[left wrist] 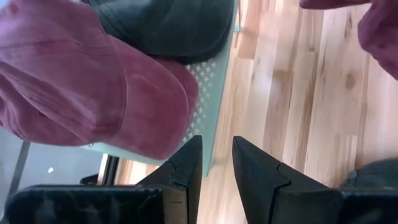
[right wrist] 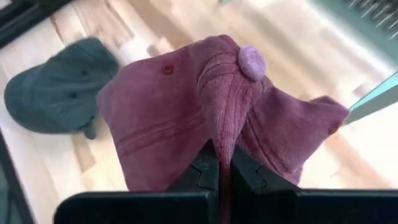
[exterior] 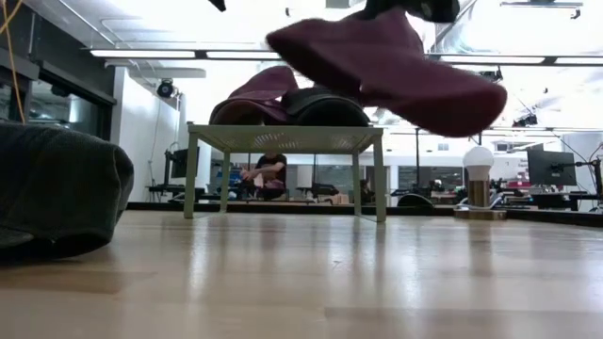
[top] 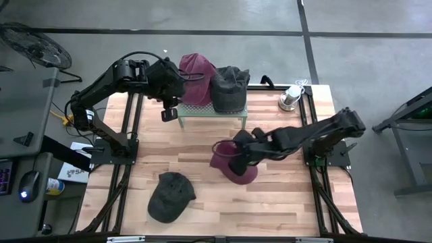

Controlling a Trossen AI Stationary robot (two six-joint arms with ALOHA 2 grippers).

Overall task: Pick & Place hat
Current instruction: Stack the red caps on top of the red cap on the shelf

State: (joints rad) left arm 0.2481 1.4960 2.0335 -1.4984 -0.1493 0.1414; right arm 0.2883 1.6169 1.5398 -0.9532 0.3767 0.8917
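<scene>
A maroon hat [top: 231,165] hangs in my shut right gripper [top: 243,156] above the middle of the table; in the low view this maroon hat [exterior: 396,66] floats clear of the wood. A small green stand [top: 210,112] at the far side carries a second maroon hat [top: 196,75] and a dark hat [top: 229,88], both resting on its top. Another dark hat [top: 169,196] lies on the table near the front left. My left gripper [top: 170,111] hovers open by the stand's left end, touching nothing; its fingers [left wrist: 186,168] point past the stand's edge. My right gripper [right wrist: 224,158] pinches a raised fold of the maroon hat's crown [right wrist: 225,118] between its two fingers, just below the top button [right wrist: 252,62]. The fingers come from the table's right side. The hat is lifted clear, its brim [exterior: 448,99] drooping a little.
A small lamp with a round bulb [top: 290,98] stands at the far right, beside the stand. The dark hat [exterior: 57,193] fills the left of the low view. Bare wood [top: 283,202] lies at the front right. Metal frame rails run along the table's sides.
</scene>
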